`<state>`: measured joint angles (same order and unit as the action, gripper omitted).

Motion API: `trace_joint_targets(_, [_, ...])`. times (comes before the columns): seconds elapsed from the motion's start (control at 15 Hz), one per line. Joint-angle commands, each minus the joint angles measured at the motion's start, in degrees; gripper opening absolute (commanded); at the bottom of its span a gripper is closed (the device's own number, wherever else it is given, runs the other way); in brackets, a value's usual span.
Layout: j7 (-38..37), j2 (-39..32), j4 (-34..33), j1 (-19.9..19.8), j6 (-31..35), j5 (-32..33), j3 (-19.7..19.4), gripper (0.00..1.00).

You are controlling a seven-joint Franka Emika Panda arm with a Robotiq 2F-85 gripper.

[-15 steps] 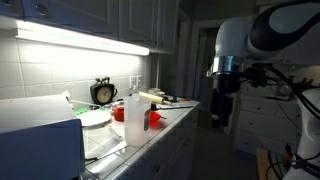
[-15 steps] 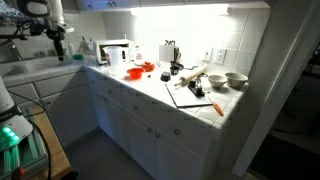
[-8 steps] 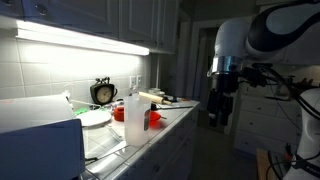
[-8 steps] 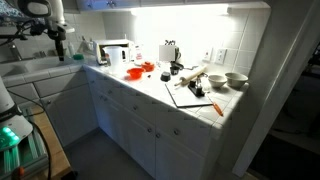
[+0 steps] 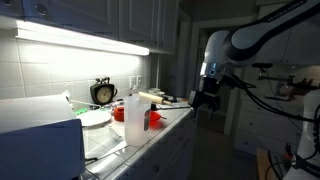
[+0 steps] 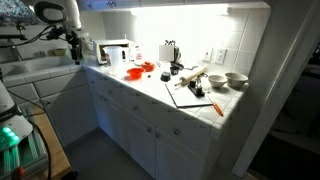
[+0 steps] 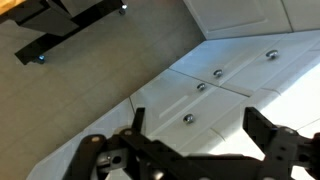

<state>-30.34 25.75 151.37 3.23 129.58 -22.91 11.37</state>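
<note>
The pincer [image 5: 201, 102] hangs in the air off the front edge of the counter [image 5: 176, 117], out over the aisle, at the end of the arm [image 5: 250, 35] that bends down to it. Its jaws stand released and spread wide, with nothing between them, and it touches nothing. In the wrist view the pincer [image 7: 198, 128] shows its dark fingers [image 7: 262, 130] far apart. Beneath it are white drawer fronts [image 7: 240, 80] with round knobs [image 7: 186, 118]. Beyond those lie the grey floor [image 7: 90, 85] and, farther out, a black frame [image 7: 55, 32] on casters.

In an exterior view one of the things on the counter is a tall clear container [image 5: 134, 118]. It stands upright, well apart from the pincer, on the side toward the tiled wall. A red thing [image 5: 152, 119] sits just beside the container, on its pincer side. Farther from the pincer, against the wall, stands a round clock-like thing [image 5: 103, 92], with a white plate [image 5: 96, 118] near it.

In an exterior view the pincer [image 6: 76, 57] hovers by the counter's end, near a white box-shaped appliance [image 6: 115, 50]. Well away from the pincer, along the counter, lie a rolling pin [image 6: 195, 78] beside a dark board [image 6: 188, 96] and, past them, two bowls [image 6: 237, 78].
</note>
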Motion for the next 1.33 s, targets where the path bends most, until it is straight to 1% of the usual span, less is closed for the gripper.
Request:
trace_joint_targets(0.0, [6.0, -6.2, -4.7, -2.2, 0.5, 4.6, -3.7, 1.0])
trace_joint_targets(0.13, [8.0, -9.1, -7.7, -4.4, -3.7, 10.1, -5.6, 1.0])
trace_joint_targets(0.2, [5.0, -10.0, -8.8, -5.9, -4.4, 13.7, -5.3, 1.0])
trace_joint_targets(0.27, [6.2, -6.7, -5.0, -3.6, -1.6, 9.4, -5.7, 1.0])
trace_joint_targets(0.4, [6.1, -8.7, -6.9, -5.1, -2.7, 12.1, -6.4, 1.0])
trace_joint_targets(0.6, [6.1, -9.7, -7.8, -5.2, -2.9, 12.4, -6.3, 1.0])
trace_joint_targets(0.8, [6.1, -10.6, -8.2, -5.9, -3.5, 14.5, -6.5, 1.0])
trace_joint_targets(0.87, [5.4, -11.3, -8.6, -6.6, -2.8, 15.7, -6.8, 1.0])
trace_joint_targets(1.13, [7.7, -15.7, -10.8, -8.4, 0.4, 20.5, -9.1, 1.0])
trace_joint_targets(1.27, [12.6, -17.3, -11.0, -8.2, 4.4, 22.5, -10.5, 1.0])
